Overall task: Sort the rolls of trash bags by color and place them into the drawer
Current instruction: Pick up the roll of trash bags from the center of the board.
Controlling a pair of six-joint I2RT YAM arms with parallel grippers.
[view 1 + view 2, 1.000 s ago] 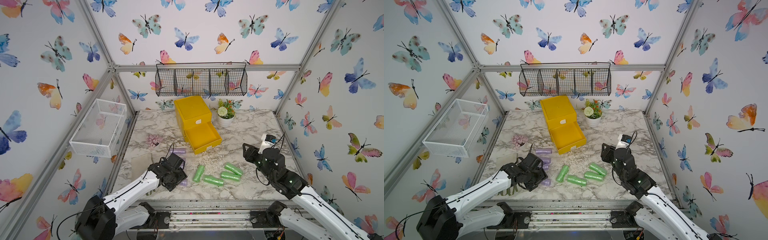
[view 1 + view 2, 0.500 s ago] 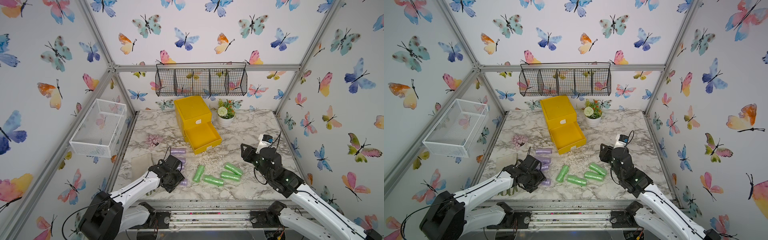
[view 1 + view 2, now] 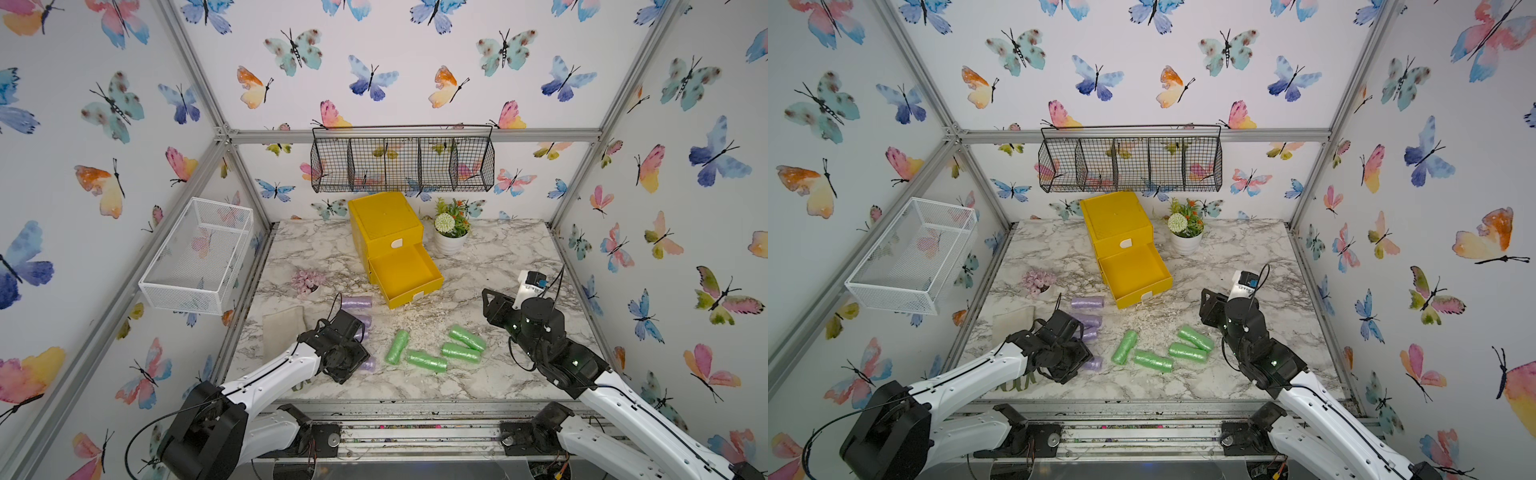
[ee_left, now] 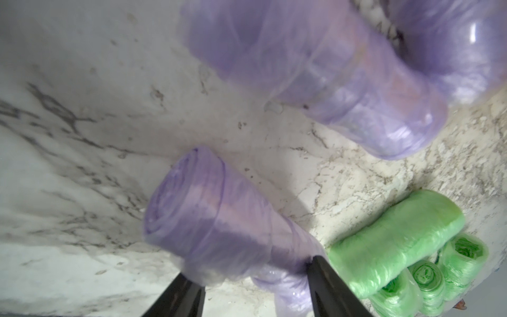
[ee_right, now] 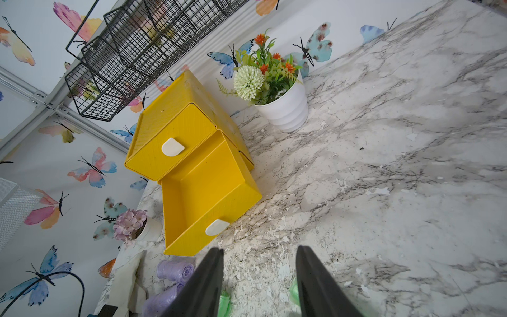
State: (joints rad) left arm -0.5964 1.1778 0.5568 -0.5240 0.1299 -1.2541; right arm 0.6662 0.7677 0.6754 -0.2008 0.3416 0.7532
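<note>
Top view, left to right: a white wire-mesh basket (image 3: 195, 253) hangs on the side wall. Below it, on the grey-veined marble tabletop (image 3: 519, 257), lie a folded beige cloth (image 3: 284, 328) and a small pot of pink-purple flowers (image 3: 305, 281). The left gripper (image 4: 251, 271) sits low over the near-left part of the table. In the left wrist view its black fingers (image 4: 323, 282) straddle one lilac crinkly-plastic roll (image 4: 219, 227), still part open: not yet closed on it, with the roll resting on the marble. Other lilac rolls (image 3: 356, 302) lie just beyond. At centre back stands the bright yellow plastic chest of drawers (image 3: 384, 224), upper drawer closed, the drawer beneath it (image 3: 405, 270) pulled out toward the front. Four bright green plastic rolls (image 3: 426, 360) lie clustered in front of that drawer, between the arms. A white ribbed pot of artificial plants (image 3: 451, 241) stands just right of the chest. The right gripper (image 5: 259, 248) hangs above the right side of the table, fingers apart, only marble between them.
</note>
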